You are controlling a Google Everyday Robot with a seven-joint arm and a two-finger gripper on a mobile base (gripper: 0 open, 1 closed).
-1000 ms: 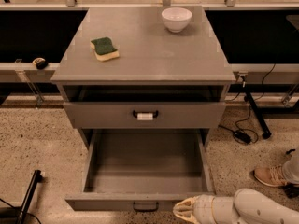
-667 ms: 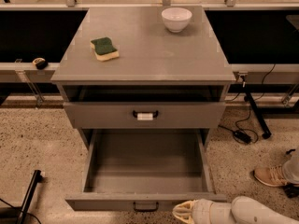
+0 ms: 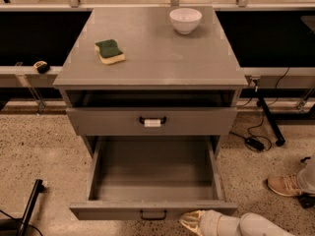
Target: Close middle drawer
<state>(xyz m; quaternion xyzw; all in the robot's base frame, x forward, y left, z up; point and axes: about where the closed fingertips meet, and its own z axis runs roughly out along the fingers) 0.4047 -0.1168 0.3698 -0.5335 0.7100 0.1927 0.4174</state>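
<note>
Edging left – gripper (image 3: pixel 190 222) maybe touching middle drawer (image 3: pixel 113 210) front, rt corner.

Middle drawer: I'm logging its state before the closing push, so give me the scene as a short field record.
middle drawer: pulled far out, nothing inside
handle: black loop at centre of the front, nothing on it
gripper: low, by the front's right part, right of the handle; contact cannot be told
tagged drawer: directly above, white tag on its handle
cabinet top: green-yellow sponge left, white bowl back right

Grey cabinet top (image 3: pixel 162 63) — white bowl (image 3: pixel 185 20) back right, green sponge (image 3: pixel 110 51) left — gripper (image 3: pixel 191 222) low, beside middle drawer (image 3: pixel 118 211)
</note>
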